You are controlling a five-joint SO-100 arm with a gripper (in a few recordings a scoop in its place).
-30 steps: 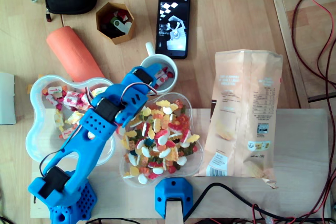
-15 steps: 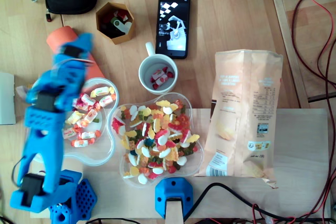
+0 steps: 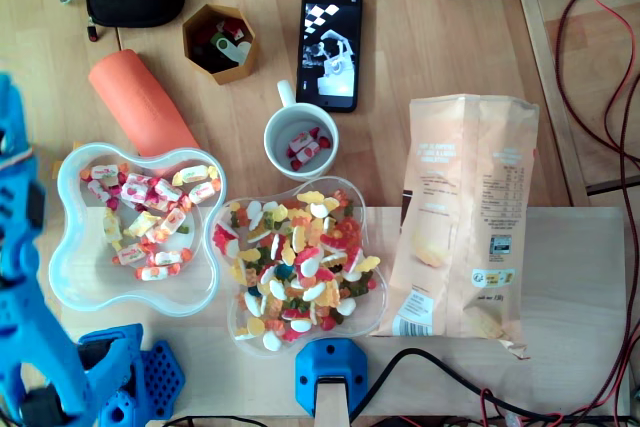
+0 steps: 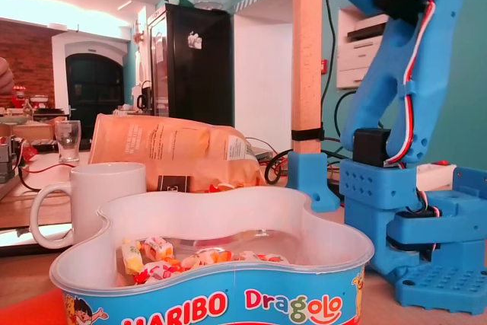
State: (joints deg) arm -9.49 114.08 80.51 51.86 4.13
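Overhead view shows the blue arm [image 3: 18,247] at the left edge, how its jaws stand I cannot tell, just beside the near-left bowl [image 3: 85,282] of sweets [image 3: 150,217], whose rim a careless rightward sweep might clip.

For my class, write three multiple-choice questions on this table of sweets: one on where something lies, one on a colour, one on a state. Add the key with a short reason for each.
1. In the overhead view, where is the phone?
A. just above the mug
B. at the bottom edge
C. at the left edge

2. What colour is the arm?
A. red
B. blue
C. white

3. The mug is
A. empty
B. tipped over
C. upright with a few sweets inside

Key: 1 A, the phone lies just up the picture from the mug. 2 B, its shell is blue. 3 C, wrapped sweets show in its open mouth.
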